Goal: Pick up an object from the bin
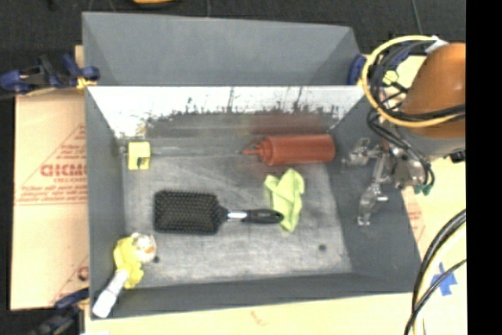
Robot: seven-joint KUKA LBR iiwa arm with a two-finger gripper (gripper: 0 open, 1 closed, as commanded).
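My gripper hangs over the bin's right sloping wall, open, with nothing between its fingers. Nearest to it, a red-brown squeeze bottle lies on its side by the back wall, nozzle pointing left. Just below the bottle lies a crumpled yellow-green cloth, to the left of the gripper. A black hairbrush rests in the middle of the floor, its handle reaching under the cloth's lower edge.
A small yellow block sits at the back left. A yellow toy with a white handle lies in the front left corner. The arm with its orange cover and cables stands over the right rim.
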